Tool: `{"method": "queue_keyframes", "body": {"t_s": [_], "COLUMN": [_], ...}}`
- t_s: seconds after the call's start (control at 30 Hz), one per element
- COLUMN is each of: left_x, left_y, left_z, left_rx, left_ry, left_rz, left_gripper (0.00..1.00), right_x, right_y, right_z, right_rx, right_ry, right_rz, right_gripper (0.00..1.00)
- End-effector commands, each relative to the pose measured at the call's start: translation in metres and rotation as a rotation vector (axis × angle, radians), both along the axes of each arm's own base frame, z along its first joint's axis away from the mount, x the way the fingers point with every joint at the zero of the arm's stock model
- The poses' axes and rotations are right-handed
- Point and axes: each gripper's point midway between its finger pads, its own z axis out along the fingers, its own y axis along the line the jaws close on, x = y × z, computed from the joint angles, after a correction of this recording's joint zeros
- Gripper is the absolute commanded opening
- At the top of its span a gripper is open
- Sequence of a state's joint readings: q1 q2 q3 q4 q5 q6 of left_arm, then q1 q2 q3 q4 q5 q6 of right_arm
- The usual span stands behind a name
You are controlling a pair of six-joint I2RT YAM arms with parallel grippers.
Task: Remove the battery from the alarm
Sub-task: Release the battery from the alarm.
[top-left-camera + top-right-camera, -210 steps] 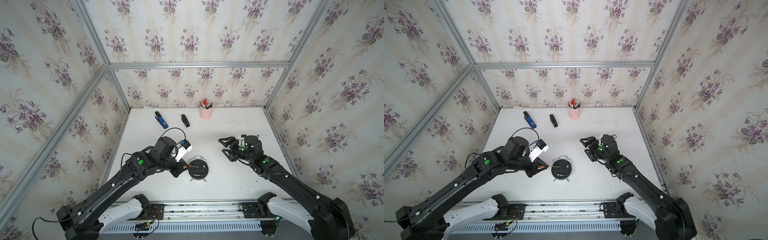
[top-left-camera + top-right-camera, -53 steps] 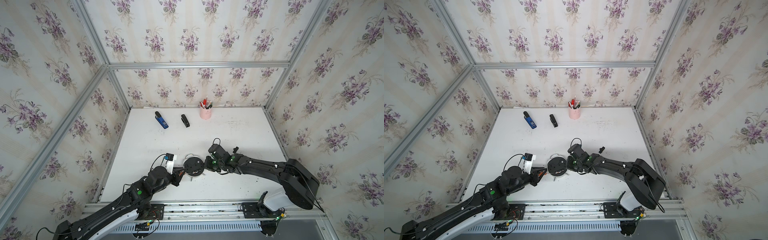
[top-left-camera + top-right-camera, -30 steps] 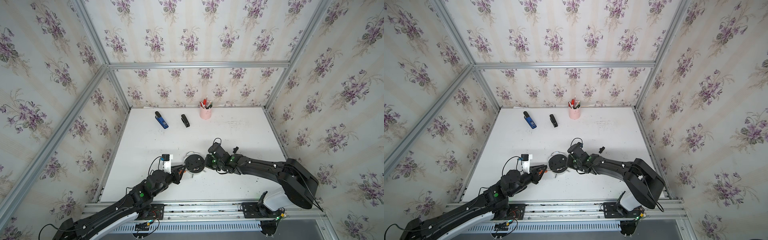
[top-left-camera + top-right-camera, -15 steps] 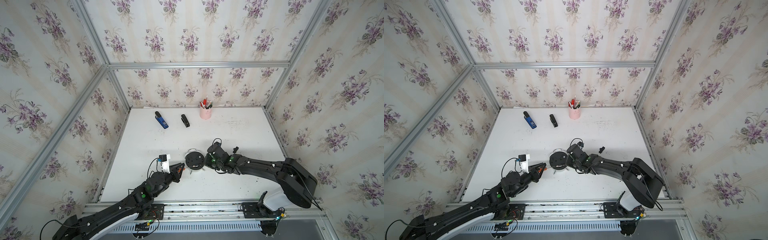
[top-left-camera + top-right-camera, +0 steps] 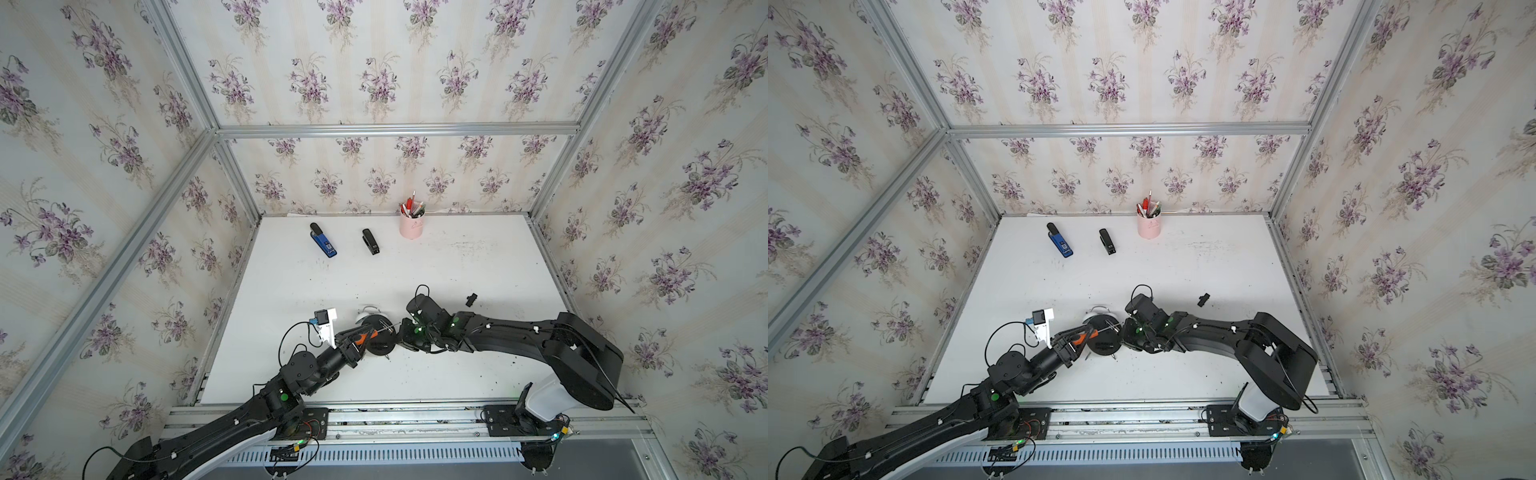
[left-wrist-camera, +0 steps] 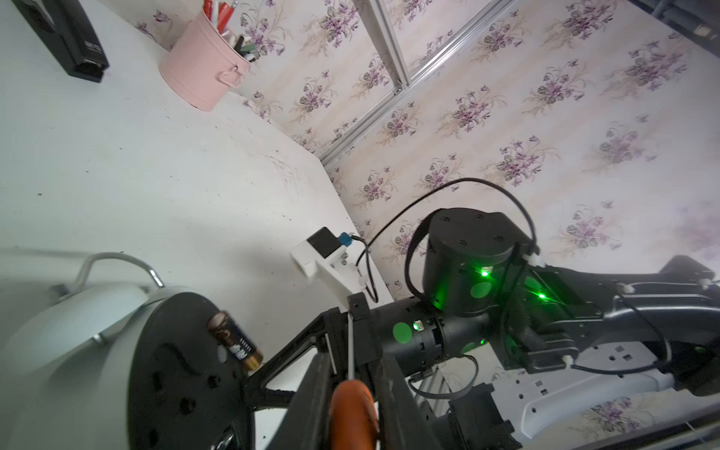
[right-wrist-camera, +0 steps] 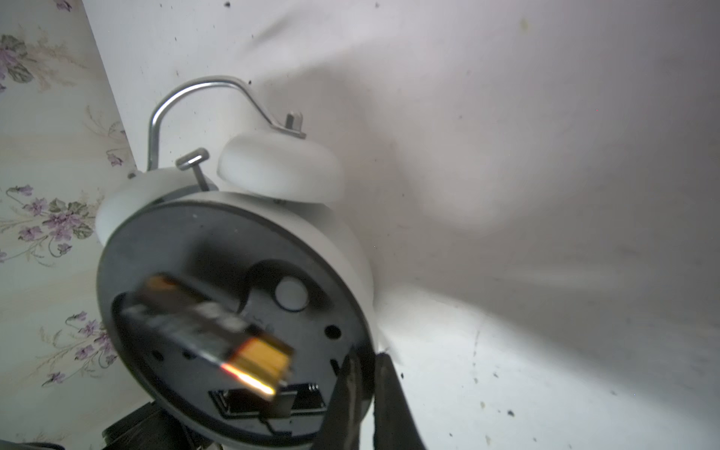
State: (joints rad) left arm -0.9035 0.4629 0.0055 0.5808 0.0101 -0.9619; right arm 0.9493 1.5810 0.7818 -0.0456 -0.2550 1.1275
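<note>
A white bench (image 5: 457, 266) inside a flower-papered enclosure carries the work. Everything here is placed by the alarm (image 5: 379, 340), which sits toward the bench's front edge. Two black robot arms reach in low and meet at the alarm from opposite sides. The alarm, a round white twin-bell clock, is tilted so that its round black back is turned upward, which lays the battery bay open to a tool. The right claw (image 7: 368, 360) is pressed together on the alarm's rim, on the side nearest the right arm, apparently to brace the clock against prying. The left claw (image 6: 352, 389) pinches the orange handle of a screwdriver (image 5: 369, 335). Its thin metal shaft crosses over the alarm's back, likely serving as a lever. The battery (image 6: 235, 340), black with a gold end, juts out from the alarm's back, above the open bay. In the right wrist view the battery (image 7: 218, 335) is blurred, so it is probably coming free. Whether it touches the bay cannot be told.
</note>
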Motion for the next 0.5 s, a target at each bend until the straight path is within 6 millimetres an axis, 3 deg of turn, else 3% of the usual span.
{"method": "queue_keyframes", "body": {"t_s": [0.0, 0.2, 0.47], "left_x": [-0.009, -0.007, -0.001], "left_y": [-0.005, 0.002, 0.019], "left_z": [0.011, 0.003, -0.024], "left_rx": [-0.05, -0.022, 0.058], "left_ry": [-0.022, -0.001, 0.083], "left_rz": [-0.057, -0.024, 0.063], "left_gripper": [0.0, 0.0, 0.0], "right_x": [-0.019, -0.018, -0.013], "right_y": [-0.017, -0.019, -0.017], "right_z": [-0.018, -0.016, -0.009], "right_rx": [-0.088, -0.097, -0.116], "right_ry": [0.097, 0.092, 0.071], "right_rz": [0.017, 0.011, 0.019], "right_gripper": [0.0, 0.0, 0.03]}}
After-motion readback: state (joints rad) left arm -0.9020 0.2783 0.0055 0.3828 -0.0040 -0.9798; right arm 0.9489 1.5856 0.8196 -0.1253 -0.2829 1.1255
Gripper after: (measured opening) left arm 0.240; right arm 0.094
